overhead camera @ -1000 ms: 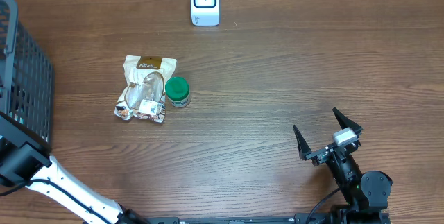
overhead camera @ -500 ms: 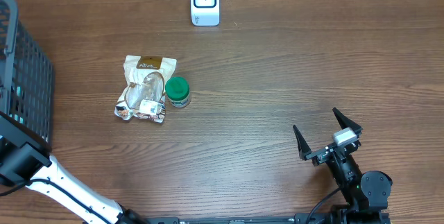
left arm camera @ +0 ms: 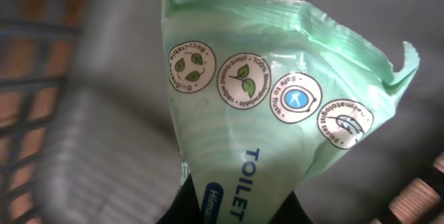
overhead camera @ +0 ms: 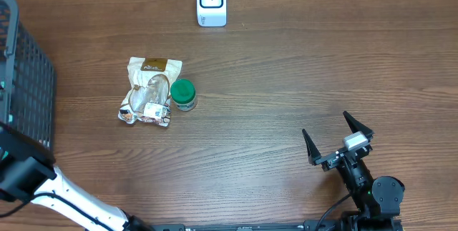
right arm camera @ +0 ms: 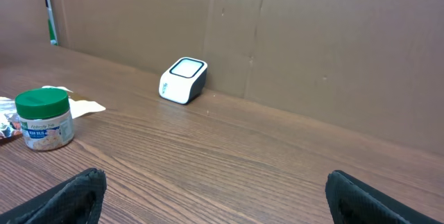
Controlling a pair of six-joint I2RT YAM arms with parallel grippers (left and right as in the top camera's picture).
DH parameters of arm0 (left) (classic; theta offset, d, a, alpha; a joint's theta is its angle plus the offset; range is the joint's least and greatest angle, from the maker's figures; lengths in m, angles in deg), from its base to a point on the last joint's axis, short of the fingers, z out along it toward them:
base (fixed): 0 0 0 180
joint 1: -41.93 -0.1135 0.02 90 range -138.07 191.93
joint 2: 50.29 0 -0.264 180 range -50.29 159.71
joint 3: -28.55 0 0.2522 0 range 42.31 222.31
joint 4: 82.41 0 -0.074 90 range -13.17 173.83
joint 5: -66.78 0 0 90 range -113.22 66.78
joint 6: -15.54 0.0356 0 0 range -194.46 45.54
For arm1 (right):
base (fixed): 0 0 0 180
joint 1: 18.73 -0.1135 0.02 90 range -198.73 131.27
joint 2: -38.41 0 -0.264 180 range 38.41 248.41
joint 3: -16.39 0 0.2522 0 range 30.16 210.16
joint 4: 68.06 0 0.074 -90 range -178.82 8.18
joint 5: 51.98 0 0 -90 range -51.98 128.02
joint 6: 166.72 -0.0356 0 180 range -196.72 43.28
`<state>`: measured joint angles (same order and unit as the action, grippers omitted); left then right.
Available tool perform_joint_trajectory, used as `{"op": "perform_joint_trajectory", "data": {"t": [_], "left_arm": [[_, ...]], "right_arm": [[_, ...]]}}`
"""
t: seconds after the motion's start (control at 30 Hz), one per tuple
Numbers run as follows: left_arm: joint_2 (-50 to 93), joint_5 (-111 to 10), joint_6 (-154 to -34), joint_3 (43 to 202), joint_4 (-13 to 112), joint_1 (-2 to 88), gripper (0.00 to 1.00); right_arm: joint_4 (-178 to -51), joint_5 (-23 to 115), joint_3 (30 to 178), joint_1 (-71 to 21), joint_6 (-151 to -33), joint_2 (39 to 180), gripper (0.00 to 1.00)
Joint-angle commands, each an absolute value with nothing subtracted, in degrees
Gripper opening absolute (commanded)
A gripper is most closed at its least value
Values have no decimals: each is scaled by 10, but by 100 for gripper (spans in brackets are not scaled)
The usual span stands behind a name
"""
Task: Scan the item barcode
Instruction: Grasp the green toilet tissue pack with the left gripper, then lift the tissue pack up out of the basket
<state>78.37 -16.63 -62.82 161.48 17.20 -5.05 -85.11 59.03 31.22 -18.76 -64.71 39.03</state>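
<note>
The left pincer [left arm camera: 236,209] is clamped on the near end of the green toilet-paper pack [left arm camera: 277,99], which juts ahead of it inside the basket [left arm camera: 62,154], likely for lifting toward the scanner [overhead camera: 212,2] far off; the right pincer [overhead camera: 325,124] gapes wide, empty

"TOILET", "100% Biodegradable" and "Safe to flush" on the green pack [left arm camera: 277,134]
</note>
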Motion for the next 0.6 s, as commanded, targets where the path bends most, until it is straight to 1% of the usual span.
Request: {"op": "perform_joint_trajectory", "data": {"t": [0.0, 0.27, 0.4, 0.47, 0.57], "left_arm": [[745, -172, -644, 1617, 155, -53, 4], [744, -172, -660, 1618, 132, -54, 4], [736, -214, -686, 1648, 125, -49, 4], [706, -226, -721, 1720, 97, -37, 4], [674, -300, -750, 1785, 80, -28, 4]], "right_arm": [[-850, 591, 306, -188, -649, 387, 100], [-850, 591, 306, -188, -649, 387, 100], [-850, 591, 306, -188, -649, 387, 100], [-850, 591, 306, -188, -649, 387, 100], [-850, 591, 306, -188, -649, 387, 100]]}}
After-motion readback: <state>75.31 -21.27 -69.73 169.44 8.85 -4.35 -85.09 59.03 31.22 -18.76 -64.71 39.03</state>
